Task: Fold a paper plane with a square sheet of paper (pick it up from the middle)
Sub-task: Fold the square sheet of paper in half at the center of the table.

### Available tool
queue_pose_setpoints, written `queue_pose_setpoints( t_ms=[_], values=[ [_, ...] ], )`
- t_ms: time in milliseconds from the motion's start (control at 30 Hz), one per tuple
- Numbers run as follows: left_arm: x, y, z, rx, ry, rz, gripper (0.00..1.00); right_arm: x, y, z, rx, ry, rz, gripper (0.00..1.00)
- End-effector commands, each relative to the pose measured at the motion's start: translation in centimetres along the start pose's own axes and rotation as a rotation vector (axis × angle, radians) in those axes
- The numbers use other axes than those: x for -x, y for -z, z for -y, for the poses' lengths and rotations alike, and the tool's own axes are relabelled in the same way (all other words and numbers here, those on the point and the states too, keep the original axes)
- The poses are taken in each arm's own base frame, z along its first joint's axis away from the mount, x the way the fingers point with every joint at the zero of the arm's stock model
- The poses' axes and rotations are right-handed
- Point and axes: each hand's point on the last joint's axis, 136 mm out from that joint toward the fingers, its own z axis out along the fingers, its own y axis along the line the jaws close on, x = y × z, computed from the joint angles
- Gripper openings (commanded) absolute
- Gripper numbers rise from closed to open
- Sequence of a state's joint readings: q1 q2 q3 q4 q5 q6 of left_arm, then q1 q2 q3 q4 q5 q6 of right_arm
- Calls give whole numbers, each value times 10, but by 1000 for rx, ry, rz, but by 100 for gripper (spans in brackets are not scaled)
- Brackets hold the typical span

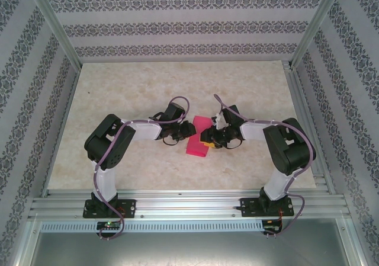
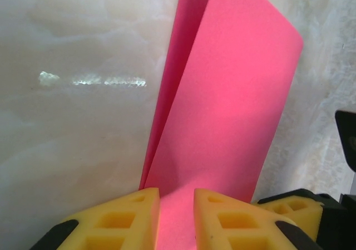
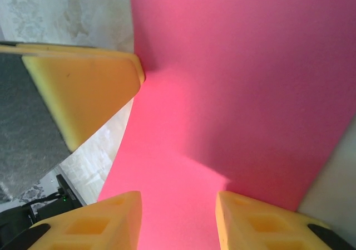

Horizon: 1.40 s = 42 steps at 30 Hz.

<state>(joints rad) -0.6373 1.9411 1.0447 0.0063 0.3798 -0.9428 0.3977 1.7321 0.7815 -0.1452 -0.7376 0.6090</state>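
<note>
The square sheet of paper [image 1: 198, 138] is magenta-red and folded over on itself, lying on the table between both arms. In the left wrist view the paper [image 2: 233, 94] shows two layers spreading apart in a V. My left gripper [image 2: 177, 195] stands at the middle of its left edge, jaws a narrow gap apart, with paper showing through the gap. My right gripper [image 3: 178, 199] is over the sheet's [image 3: 239, 83] other side, jaws wider apart, paper flat beneath them. Both grippers meet at the sheet, the left gripper [image 1: 179, 135] on its left edge and the right gripper [image 1: 208, 140] on its right.
The pale marbled table [image 1: 130, 88] stretches behind and beside the arms. Patterned walls and a metal frame [image 1: 177, 204] enclose it. The left gripper's yellow finger [image 3: 83, 91] touches the paper's edge in the right wrist view.
</note>
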Motion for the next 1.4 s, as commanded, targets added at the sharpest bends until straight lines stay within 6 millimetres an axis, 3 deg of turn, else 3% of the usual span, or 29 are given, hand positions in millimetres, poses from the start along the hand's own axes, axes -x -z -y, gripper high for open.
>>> queue_pose_setpoints(
  t_ms=[0, 100, 400, 500, 700, 800, 933, 1067, 1167, 1233, 1367],
  values=[
    [-18, -14, -21, 75, -9, -56, 26, -10, 8, -23, 34, 54, 8, 41],
    [-18, -14, -20, 73, -9, -56, 26, -21, 1, -26, 55, 54, -11, 41],
    [-19, -15, -20, 72, -8, -58, 26, -46, -31, 25, -24, -47, -76, 40],
    [-19, -15, -20, 73, -9, -60, 26, -45, -27, 17, -12, -38, -65, 40],
    [-20, -14, -20, 73, -12, -62, 26, -40, 4, -18, 19, 28, -1, 40],
    [-19, -14, -18, 70, -15, -61, 26, -45, 3, -31, 57, 54, -16, 41],
    [-19, -13, -17, 71, -16, -61, 26, -51, -7, -26, 59, 35, -40, 41],
    [-18, -13, -15, 65, -17, -59, 26, -60, -17, 10, -18, -2, -52, 41],
    [-18, -14, -15, 66, -20, -63, 26, -66, -23, 23, -36, -28, -75, 40],
    [-18, -13, -14, 68, -24, -63, 26, -66, -21, 18, -10, -30, -71, 40],
    [-18, -11, -15, 72, -23, -61, 26, -53, 1, -18, 47, 32, -24, 41]
  ],
)
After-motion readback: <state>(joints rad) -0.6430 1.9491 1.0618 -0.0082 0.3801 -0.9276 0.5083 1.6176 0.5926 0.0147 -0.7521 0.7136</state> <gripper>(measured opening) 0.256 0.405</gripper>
